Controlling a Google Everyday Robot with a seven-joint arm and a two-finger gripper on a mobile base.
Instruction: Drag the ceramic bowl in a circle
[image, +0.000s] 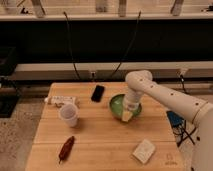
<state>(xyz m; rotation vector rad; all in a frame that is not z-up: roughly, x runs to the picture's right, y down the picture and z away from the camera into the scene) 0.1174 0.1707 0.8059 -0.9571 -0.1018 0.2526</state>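
The green ceramic bowl (118, 105) sits on the wooden table (100, 135), right of centre, with a paler green inside. The white arm comes in from the right and bends down over it. My gripper (128, 114) reaches down into the bowl at its near right rim and hides that part of the rim.
A white translucent plastic cup (68, 115) stands left of the bowl. A black phone (98, 93) lies behind it. A white bottle (61, 100) lies at the far left, a dark red chilli pepper at the front left, a white box (144, 150) at the front right.
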